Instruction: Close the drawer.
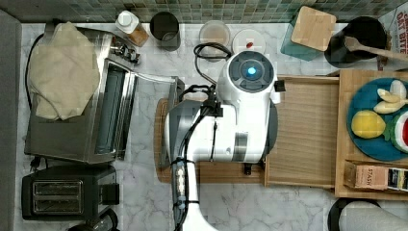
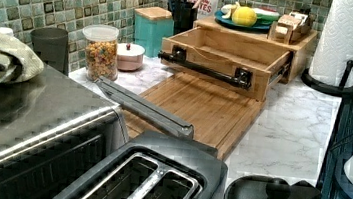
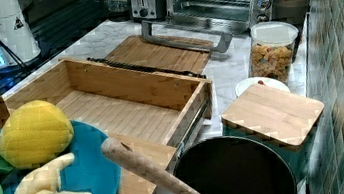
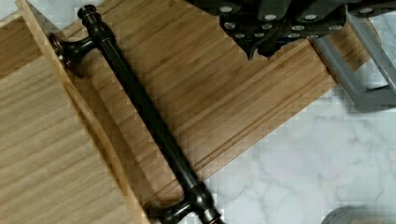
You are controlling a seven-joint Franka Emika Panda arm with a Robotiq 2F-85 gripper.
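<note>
Drawer pulled well out of the wooden stand, front panel facing the cutting board on the marble counter. Black bar handle runs across the drawer front on two posts; in the wrist view the handle crosses the frame diagonally, above the grooved cutting board. Drawer interior bare, fine-grained bottom visible in the right view and in the top view.

Gripper seen in the wrist view over the cutting board, apart from the handle, touching nothing; whether its fingers are apart or together I cannot tell. In the top view the white arm hangs over the cutting board, just at the drawer's front edge.

On top of the stand: blue plate with plush fruit, tea box beside it. Toaster oven stands with its door dropped open toward the cutting board, at the top view's left. Cereal jar stands against the tiled wall.
</note>
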